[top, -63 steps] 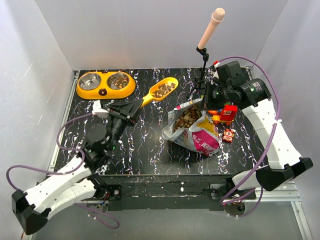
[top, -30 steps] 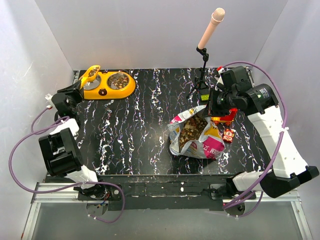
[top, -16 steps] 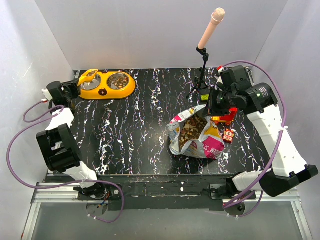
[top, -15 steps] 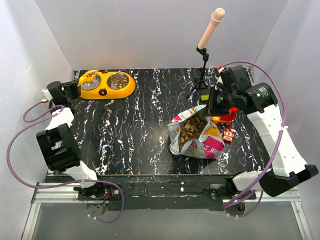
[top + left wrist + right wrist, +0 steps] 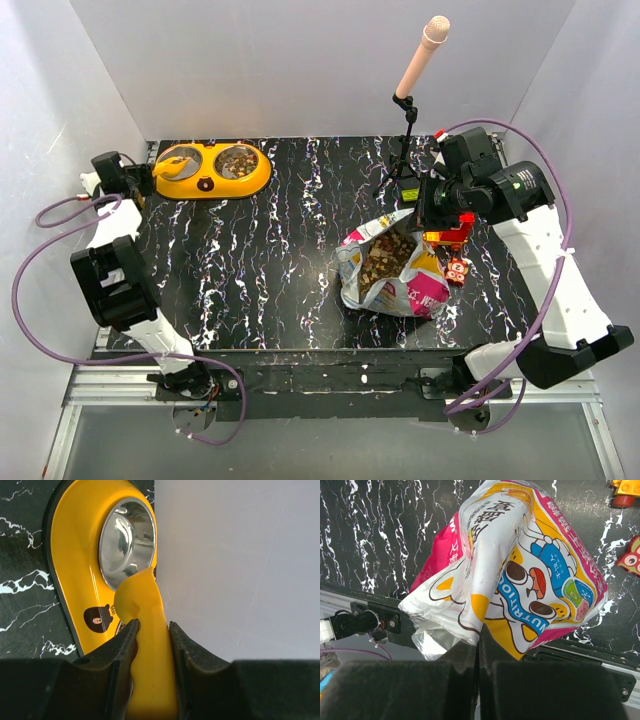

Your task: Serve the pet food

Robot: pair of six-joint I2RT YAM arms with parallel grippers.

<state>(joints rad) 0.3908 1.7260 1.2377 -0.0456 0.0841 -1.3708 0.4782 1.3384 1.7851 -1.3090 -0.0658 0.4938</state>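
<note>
The pet food (image 5: 385, 255) is brown kibble in the open printed bag (image 5: 395, 275), mid-table. More kibble fills the right bowl (image 5: 240, 160) of the yellow double feeder (image 5: 212, 180). My left gripper (image 5: 140, 178) is shut on the handle of a yellow scoop (image 5: 178, 157), which is tipped over the left bowl. In the left wrist view the handle (image 5: 149, 655) sits between my fingers and the steel left bowl (image 5: 127, 542) shows beyond; the gripper (image 5: 152, 626) is clamped. My right gripper (image 5: 425, 205) is shut on the bag's edge and holds it up; it also shows in the right wrist view (image 5: 478, 640) with the bag (image 5: 520, 570).
A microphone on a stand (image 5: 405, 120) rises at the back right. Red and yellow toy bricks (image 5: 450, 235) and an owl toy (image 5: 458, 270) lie right of the bag. The white side wall (image 5: 235, 565) is close beside the feeder and my left gripper.
The left arm carried the loaded scoop from the bag to the feeder's left bowl, then drew back left as the scoop tipped. The right gripper kept holding the bag.
</note>
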